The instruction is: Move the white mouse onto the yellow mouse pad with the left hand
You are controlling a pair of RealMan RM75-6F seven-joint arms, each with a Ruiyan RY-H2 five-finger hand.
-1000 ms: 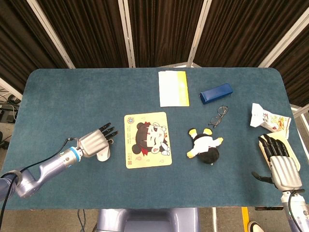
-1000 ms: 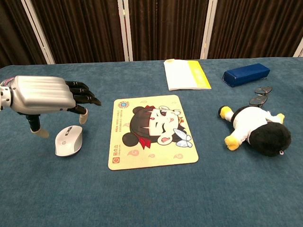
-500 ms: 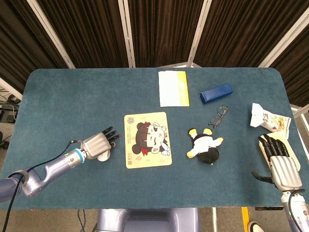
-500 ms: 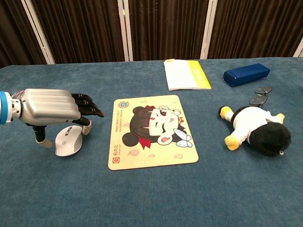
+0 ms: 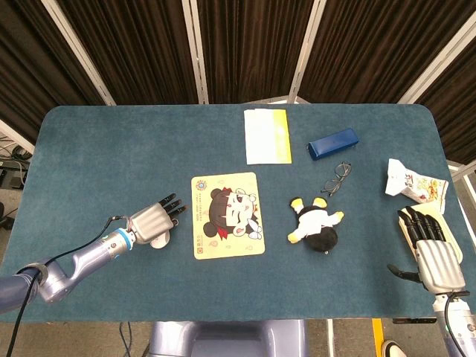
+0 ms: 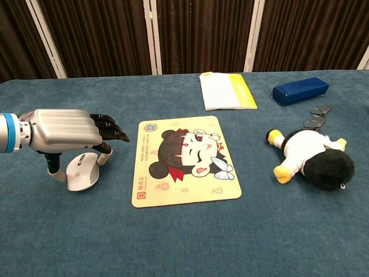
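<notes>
Closing: left hand (image 6: 63, 131) over mouse (image 6: 81, 173), fingers at its sides
Mouse: on table, just left of pad (image 6: 181, 160)
Handling: likely light, rigid, slick shell
Grip: pinch its sides

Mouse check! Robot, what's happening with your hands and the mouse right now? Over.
Left hand over mouse, fingers closing on its sides. Right hand open, idle at table edge. Mouse on cloth, left of pad. Path to pad clear. Over.

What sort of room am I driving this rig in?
Probably a lab or staged test area, not an office: dark curtains behind a blue-covered table laid with mixed props such as a plush toy and glasses.
</notes>
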